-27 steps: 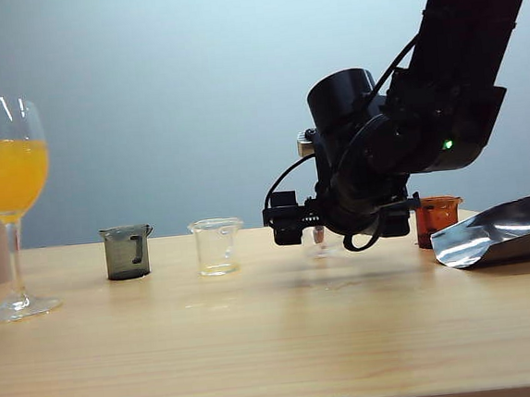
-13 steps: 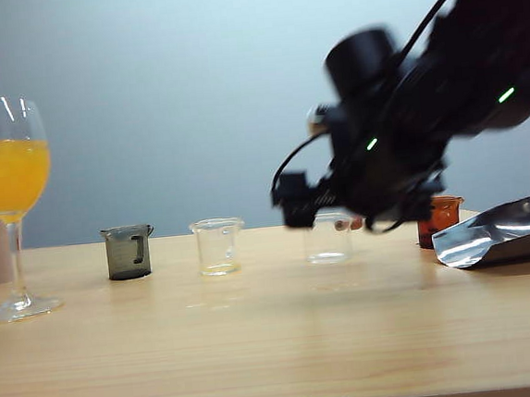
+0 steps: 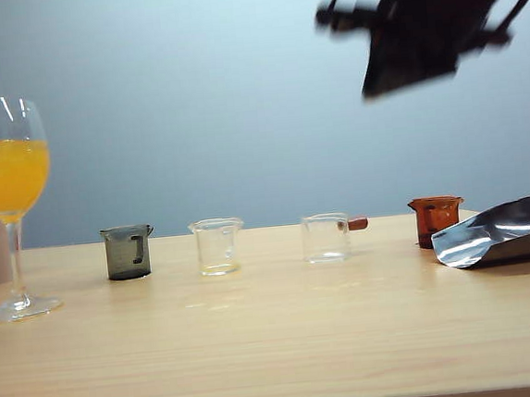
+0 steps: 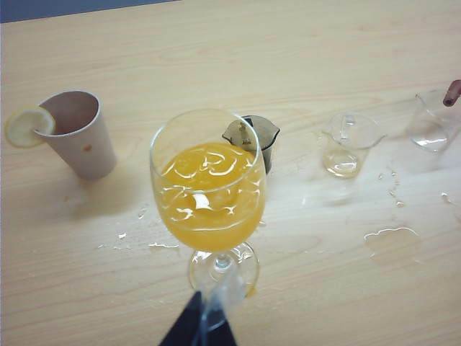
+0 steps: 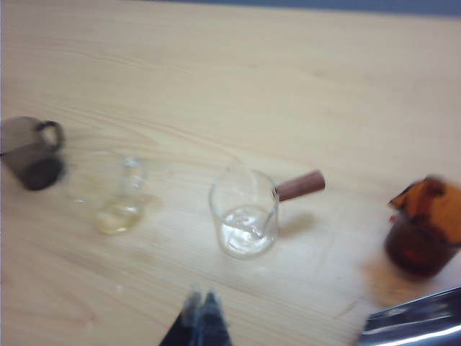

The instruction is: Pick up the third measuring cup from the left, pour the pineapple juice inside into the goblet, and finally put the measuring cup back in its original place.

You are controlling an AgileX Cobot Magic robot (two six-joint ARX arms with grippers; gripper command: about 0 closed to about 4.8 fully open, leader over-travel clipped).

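Observation:
The third measuring cup point(image 3: 327, 238) point(image 5: 245, 220) point(image 4: 434, 126) stands upright on the table, clear, with a reddish-brown stub handle point(image 3: 357, 224). Only a thin clear film shows at its bottom; I cannot make out pineapple juice in it. The goblet point(image 3: 8, 175) point(image 4: 209, 187) stands at the far left, half full of orange liquid. My right gripper point(image 3: 334, 11) point(image 5: 202, 303) is shut and empty, blurred, high above the cup. My left gripper point(image 4: 209, 321) is shut high above the table, holding nothing; it does not show in the exterior view.
A dark grey cup point(image 3: 128, 251) and a clear cup point(image 3: 217, 246) stand left of the third cup, and an orange-brown cup point(image 3: 436, 219) stands to its right. A silver foil scoop point(image 3: 509, 228) lies far right. A paper cup point(image 4: 75, 133) carries a lemon slice. Spilled drops point(image 4: 392, 234) wet the wood.
My right gripper has left the third measuring cup and swung up and to the right, high above the table. The cup stays standing where it was. The goblet has not moved.

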